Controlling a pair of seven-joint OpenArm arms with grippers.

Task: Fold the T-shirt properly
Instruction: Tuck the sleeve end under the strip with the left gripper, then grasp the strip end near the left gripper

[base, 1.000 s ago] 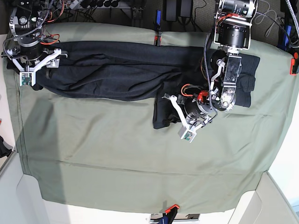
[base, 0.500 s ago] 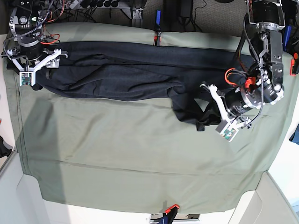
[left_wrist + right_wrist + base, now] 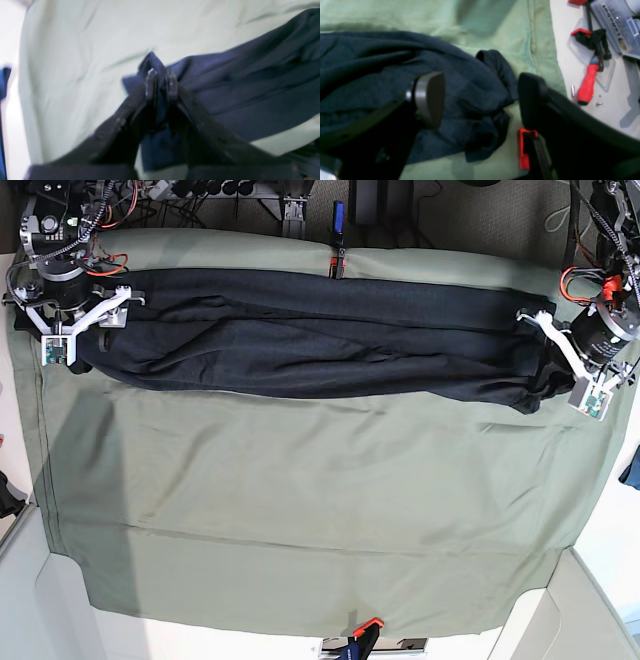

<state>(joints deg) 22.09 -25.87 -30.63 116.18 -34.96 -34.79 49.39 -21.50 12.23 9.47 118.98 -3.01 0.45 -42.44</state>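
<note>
My left gripper (image 3: 161,83) is pinched on one end of the T-shirt (image 3: 310,330), which lies in a long bunched band along the table cloth's (image 3: 300,510) far side; my right gripper (image 3: 480,100) gapes empty (nothing neatly folded yet)

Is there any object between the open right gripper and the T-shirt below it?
Nothing visible: the right gripper hangs open directly over the bunched end of the T-shirt, only bare fabric showing between its fingers.
</note>
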